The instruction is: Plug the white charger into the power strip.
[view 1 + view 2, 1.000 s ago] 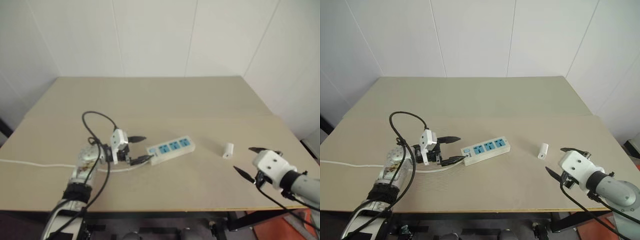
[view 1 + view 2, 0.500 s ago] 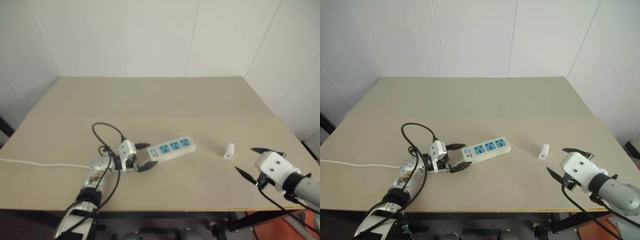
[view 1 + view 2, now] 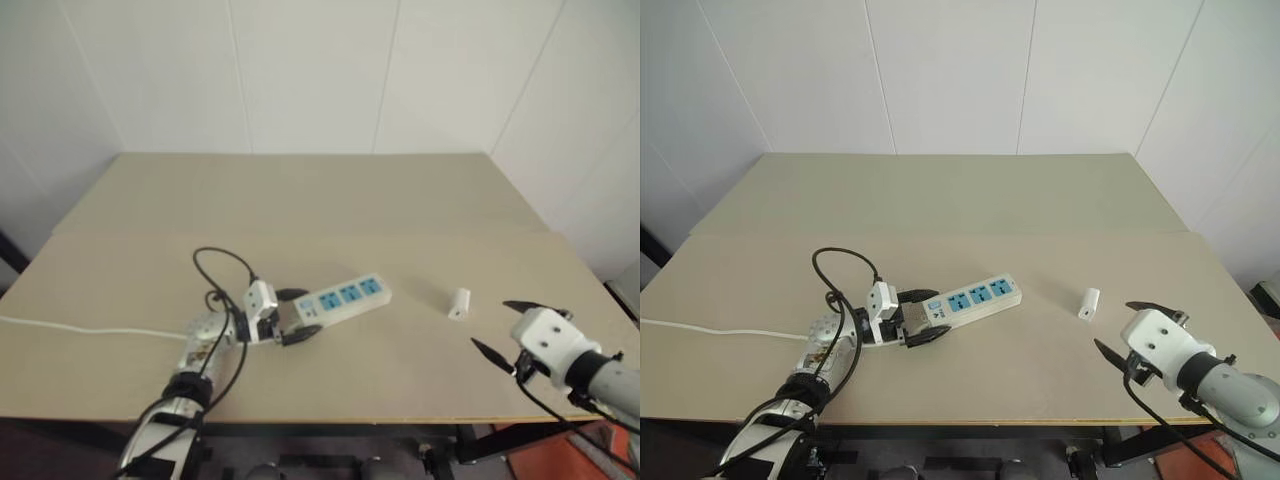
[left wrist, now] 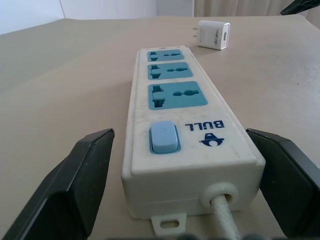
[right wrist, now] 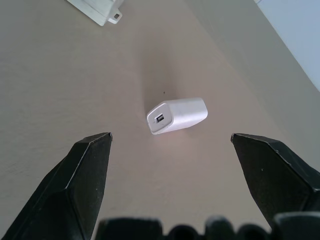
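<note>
**Kid:** Looking at the left gripper [image 4: 165,200], are its two black fingers spread wide?

**Helper:** Yes. The long white plastic power strip with three blue sockets [image 4: 177,125] lies on the tan table [image 3: 330,200], and its cord end sits right between those fingers. They are on both sides of it, but I can't see them touching it.

**Kid:** And the small white plastic charger block [image 5: 177,116]?

**Helper:** It lies on its side between the spread fingers of the right gripper [image 5: 177,165], a bit past their tips. Nothing is holding it.

**Kid:** How do we do this part well?

**Helper:** I think the left fingers should squeeze the strip's sides evenly so it stays flat and does not slide. Then the right ones can reach for the charger.
</note>
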